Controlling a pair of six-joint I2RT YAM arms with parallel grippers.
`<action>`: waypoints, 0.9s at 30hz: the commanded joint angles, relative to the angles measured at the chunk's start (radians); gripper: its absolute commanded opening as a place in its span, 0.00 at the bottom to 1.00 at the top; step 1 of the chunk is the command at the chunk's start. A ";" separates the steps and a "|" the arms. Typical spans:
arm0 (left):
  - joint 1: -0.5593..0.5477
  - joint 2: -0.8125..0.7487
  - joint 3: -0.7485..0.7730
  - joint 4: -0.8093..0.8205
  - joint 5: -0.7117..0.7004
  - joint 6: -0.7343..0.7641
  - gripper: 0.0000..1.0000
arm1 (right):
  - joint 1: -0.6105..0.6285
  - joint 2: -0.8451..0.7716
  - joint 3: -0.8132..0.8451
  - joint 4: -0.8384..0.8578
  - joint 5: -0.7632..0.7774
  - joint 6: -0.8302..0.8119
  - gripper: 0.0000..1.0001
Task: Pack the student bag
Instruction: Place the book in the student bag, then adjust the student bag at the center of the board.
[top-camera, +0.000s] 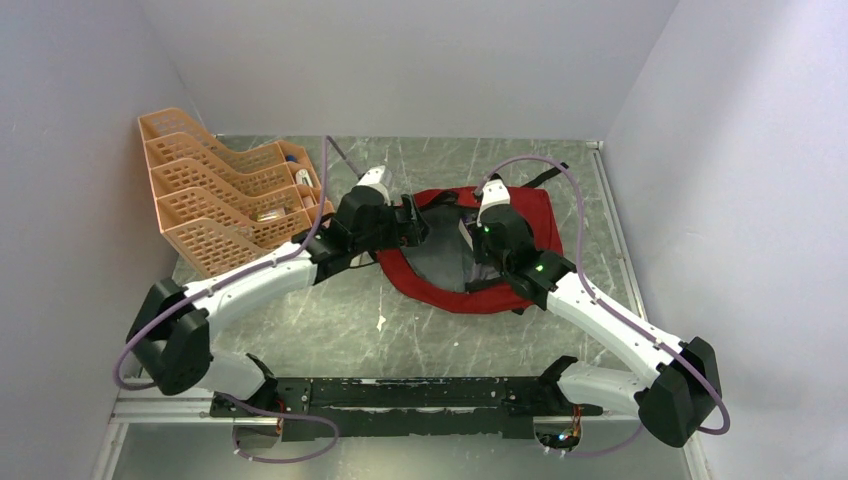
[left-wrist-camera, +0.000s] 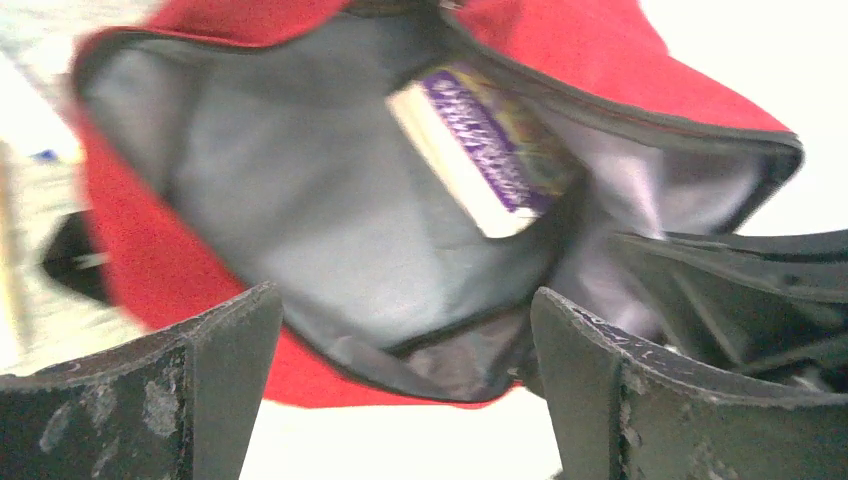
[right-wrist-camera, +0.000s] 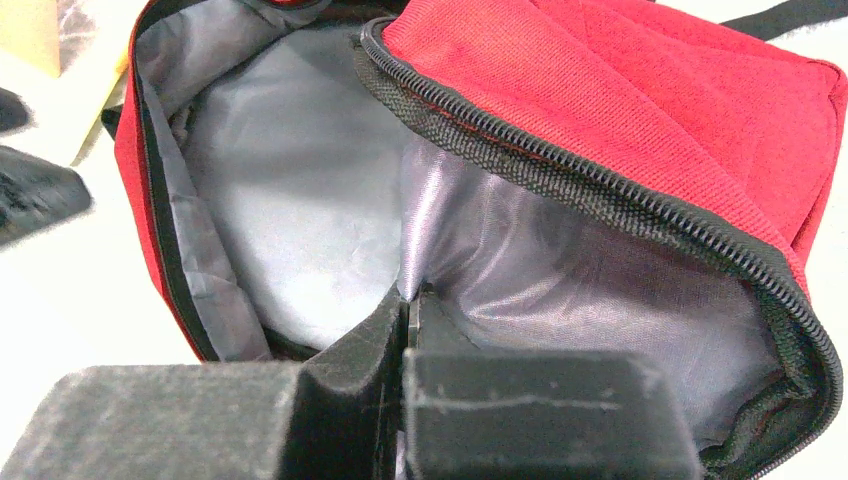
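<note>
The student bag (top-camera: 532, 216) is a red backpack that lies open in the middle of the table, its grey lining showing. In the left wrist view the bag (left-wrist-camera: 570, 55) gapes wide, and a book with a purple cover (left-wrist-camera: 480, 150) lies inside against the lining. My left gripper (left-wrist-camera: 405, 390) is open and empty, just in front of the bag's mouth, at the bag's left rim in the top view (top-camera: 418, 222). My right gripper (right-wrist-camera: 408, 296) is shut on a fold of the grey lining at the bag's edge (right-wrist-camera: 620, 90), and it holds that side of the opening up (top-camera: 476, 250).
An orange plastic tray rack (top-camera: 215, 195) stands at the back left, with a few small items in its right end (top-camera: 300, 185). The bag's black straps (top-camera: 548, 176) trail toward the back right. White walls close in on the left, the back and the right.
</note>
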 joint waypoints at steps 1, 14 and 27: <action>0.014 -0.028 0.023 -0.308 -0.307 0.107 0.98 | -0.003 -0.013 0.021 -0.028 -0.024 0.031 0.00; 0.023 0.255 0.249 -0.368 -0.446 0.271 0.98 | -0.002 -0.042 -0.034 -0.017 -0.043 0.044 0.00; 0.062 0.447 0.363 -0.411 -0.403 0.283 0.80 | -0.003 -0.066 -0.048 -0.014 -0.007 0.062 0.00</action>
